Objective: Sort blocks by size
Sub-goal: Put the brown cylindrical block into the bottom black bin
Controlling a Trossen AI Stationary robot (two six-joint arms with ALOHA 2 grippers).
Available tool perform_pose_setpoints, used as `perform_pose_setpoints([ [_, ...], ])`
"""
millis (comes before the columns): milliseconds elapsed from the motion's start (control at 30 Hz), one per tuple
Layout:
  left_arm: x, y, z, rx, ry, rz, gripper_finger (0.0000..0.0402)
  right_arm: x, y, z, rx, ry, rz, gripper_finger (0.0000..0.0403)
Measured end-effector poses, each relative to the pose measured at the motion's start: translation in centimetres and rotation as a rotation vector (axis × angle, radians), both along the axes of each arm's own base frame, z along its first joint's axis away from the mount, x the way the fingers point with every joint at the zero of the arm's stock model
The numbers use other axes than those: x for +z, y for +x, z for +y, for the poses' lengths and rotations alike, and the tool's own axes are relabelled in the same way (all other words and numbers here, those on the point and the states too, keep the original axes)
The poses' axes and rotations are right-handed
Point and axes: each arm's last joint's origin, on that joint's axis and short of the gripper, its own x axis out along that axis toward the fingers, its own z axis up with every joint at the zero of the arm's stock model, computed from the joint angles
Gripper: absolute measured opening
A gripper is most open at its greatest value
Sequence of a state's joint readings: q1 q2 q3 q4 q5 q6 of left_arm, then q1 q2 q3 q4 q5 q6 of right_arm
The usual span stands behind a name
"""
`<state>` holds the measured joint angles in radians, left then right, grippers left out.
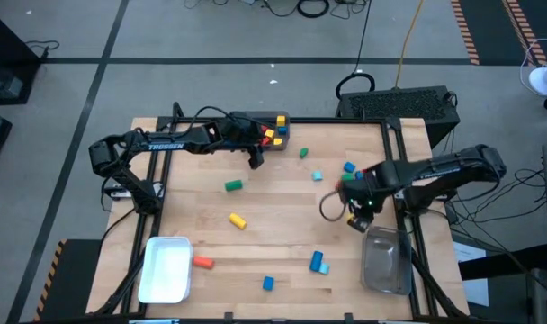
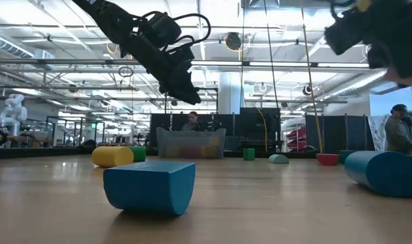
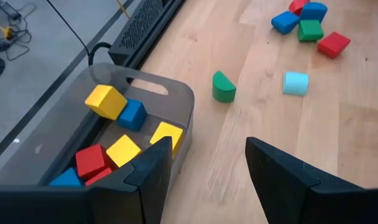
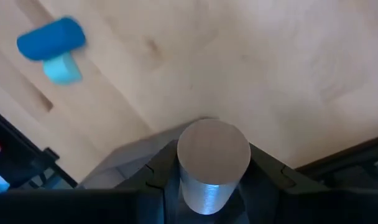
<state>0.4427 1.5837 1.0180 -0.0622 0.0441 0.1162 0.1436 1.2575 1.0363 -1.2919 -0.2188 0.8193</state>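
My left gripper [image 1: 255, 162] hangs open above the table, just on the near side of the grey bin [image 1: 266, 131] at the far edge, with nothing between its fingers. Red, yellow and blue blocks [image 3: 117, 134] lie in that bin. My right gripper [image 1: 356, 220] is shut on a pale cylinder block [image 4: 212, 163] above the table, beside the far end of the clear bin [image 1: 387, 261]. Loose blocks lie scattered: green [image 1: 233, 185], yellow [image 1: 237, 220], orange [image 1: 202, 262], blue [image 1: 268, 283], and a blue and cyan pair [image 4: 52, 46]. My right gripper pinches the cylinder's curved side [image 4: 204, 193] between its two fingers [image 4: 159, 177]. The fingers come from above and point steeply down. The cylinder lies sideways in the hold, its round end face [image 4: 214, 146] toward the wrist camera, lifted clear of the wood.
A white bin [image 1: 165, 268] stands at the near left corner. A cluster of red, green and blue blocks [image 3: 310, 28] lies far right, with a green half-round [image 3: 224, 87] and a cyan block [image 3: 295, 83] nearer the grey bin. People show in the room beyond.
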Motion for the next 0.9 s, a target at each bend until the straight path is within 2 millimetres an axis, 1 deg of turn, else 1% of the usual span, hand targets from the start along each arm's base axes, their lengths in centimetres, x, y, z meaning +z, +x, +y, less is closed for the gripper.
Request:
perform_pose_setpoints([
  [200,-0.1,-0.1,0.0,0.003,-0.008,0.009,0.0207,0.0,-0.7,2.8,0.007,-0.005,0.028,0.0116],
  [300,-0.1,-0.1,0.0,0.003,-0.009,0.008,0.0207,-0.3,-1.0,4.3,0.040,-0.021,0.020,0.0116],
  [433,-0.1,0.0,-0.1,0.001,-0.010,0.008,0.0207,-1.7,-1.6,6.2,0.060,-0.017,0.026,0.0116],
  [633,-0.1,0.2,-0.7,-0.017,-0.011,0.011,0.0207,-4.4,-2.5,8.6,0.056,0.004,0.061,0.0116],
  [767,-0.1,0.4,-1.0,-0.029,-0.009,0.006,0.0207,-5.7,-3.3,9.6,0.046,-0.023,0.115,0.0125],
  [900,-0.1,0.6,-1.4,-0.040,-0.008,0.005,0.0207,-6.2,-3.7,10.2,0.067,-0.038,0.130,0.0143],
])
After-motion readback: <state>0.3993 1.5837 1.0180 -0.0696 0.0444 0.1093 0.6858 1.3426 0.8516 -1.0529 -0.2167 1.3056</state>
